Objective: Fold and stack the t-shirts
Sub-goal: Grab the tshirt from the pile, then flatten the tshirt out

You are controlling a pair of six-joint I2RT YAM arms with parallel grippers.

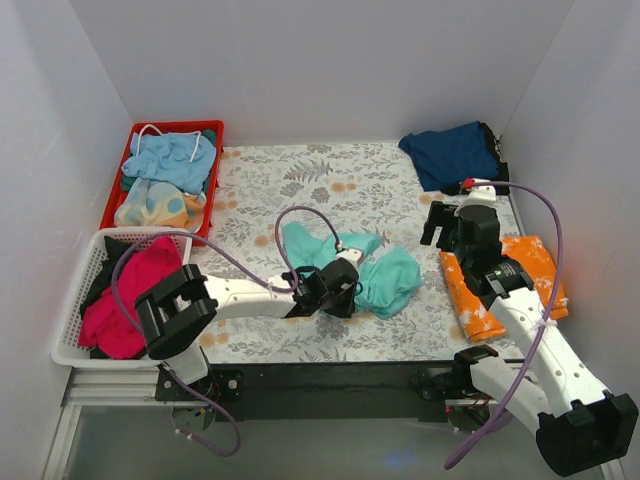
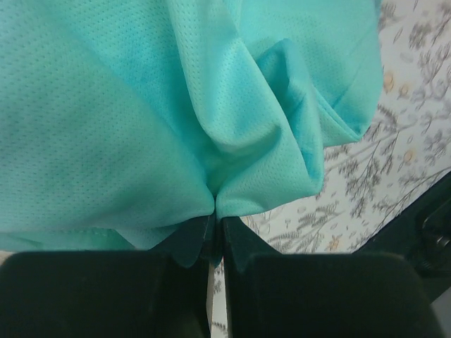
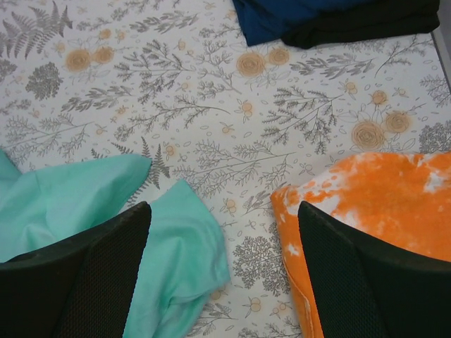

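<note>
My left claw (image 2: pixel 214 215) is clamped on the teal t-shirt (image 1: pixel 385 275), with a fold of the mesh cloth pinched between its two fingers at the shirt's near-left edge. The shirt lies crumpled in the middle of the flowered desk (image 1: pixel 300 180), bunched up rather than spread flat.

My right claw (image 3: pixel 224 211) stands wide apart and holds nothing. It hangs to the right of the teal shirt. In its wrist view, one finger is over the teal cloth's right edge and the other is over the orange-and-white t-shirt (image 1: pixel 468 300), with bare desk between them. That mottled shirt lies just right of the teal one, partly under my right arm.

Beyond the teal shirt, toward the far right corner, sits the navy t-shirt (image 1: pixel 452 152), folded, with something dark under it. Well to the left of the teal shirt, a magenta t-shirt (image 1: pixel 125 295) fills a white basket (image 1: pixel 70 315). Farther back on that side, a red bin (image 1: pixel 127 150) holds pale blue cloth.
</note>
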